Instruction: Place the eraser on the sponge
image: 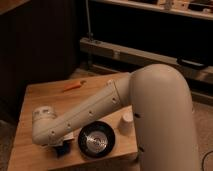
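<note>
My arm reaches down across the wooden table (35, 100) to its front left corner. The gripper (58, 145) hangs below the white wrist, just left of the black bowl (96, 140), and shows only as a dark shape. A dark blue patch right under it looks like the sponge (65, 151), mostly covered by the gripper. The eraser is hidden from view; I cannot tell whether it is in the gripper.
A thin orange stick (71, 86) lies at the table's far left. A white upturned cup (127, 121) stands right of the bowl, close to the robot's body. A dark wall and a shelf frame lie behind the table.
</note>
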Available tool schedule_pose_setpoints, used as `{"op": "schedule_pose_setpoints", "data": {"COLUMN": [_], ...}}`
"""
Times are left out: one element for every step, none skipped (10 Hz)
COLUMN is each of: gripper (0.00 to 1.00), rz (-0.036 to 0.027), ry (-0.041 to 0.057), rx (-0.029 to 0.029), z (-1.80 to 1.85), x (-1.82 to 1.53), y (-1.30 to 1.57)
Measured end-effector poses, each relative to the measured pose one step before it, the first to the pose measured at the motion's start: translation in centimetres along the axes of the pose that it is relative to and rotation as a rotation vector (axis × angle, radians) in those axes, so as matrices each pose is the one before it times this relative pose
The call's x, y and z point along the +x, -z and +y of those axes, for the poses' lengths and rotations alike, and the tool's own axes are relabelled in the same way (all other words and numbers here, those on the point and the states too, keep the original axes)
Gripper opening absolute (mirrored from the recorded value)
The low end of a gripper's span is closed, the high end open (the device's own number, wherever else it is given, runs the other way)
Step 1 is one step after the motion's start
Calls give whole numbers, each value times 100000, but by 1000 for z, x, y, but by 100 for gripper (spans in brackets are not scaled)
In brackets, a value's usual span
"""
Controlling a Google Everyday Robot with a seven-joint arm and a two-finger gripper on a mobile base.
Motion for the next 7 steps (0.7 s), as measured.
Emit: {"op": "schedule_pose_setpoints", "data": {"gripper": [0,0,0,0,2,9,18], "rz": [-1130,-811,-790,-120,-254,128,688], "ry": [433,143,521,65,398,736,610], "rx": [791,798,1928,1133,1044,1537,1320], "z": [30,52,-182,-175,-43,-274,-203], "x": [149,-57,159,-120,-346,2,186], "y": [205,25,-61,-109,-268,-262,-281]}}
